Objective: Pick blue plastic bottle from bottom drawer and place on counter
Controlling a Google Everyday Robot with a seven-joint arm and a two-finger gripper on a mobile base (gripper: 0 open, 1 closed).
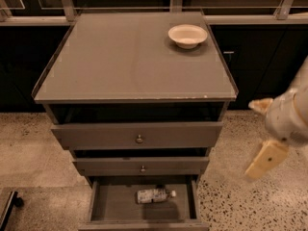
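Left of the tool and lower down, the blue plastic bottle lies on its side on the flat floor of the open bottom drawer. The bottle is small and see-through, with a pale label and a white cap. Its words are too small to read. Up and left of the tool is the worktop, square, grey and smooth. A round cream bowl sits on it. The tool is cream and blocky, above the speckled floor. It is wide open.
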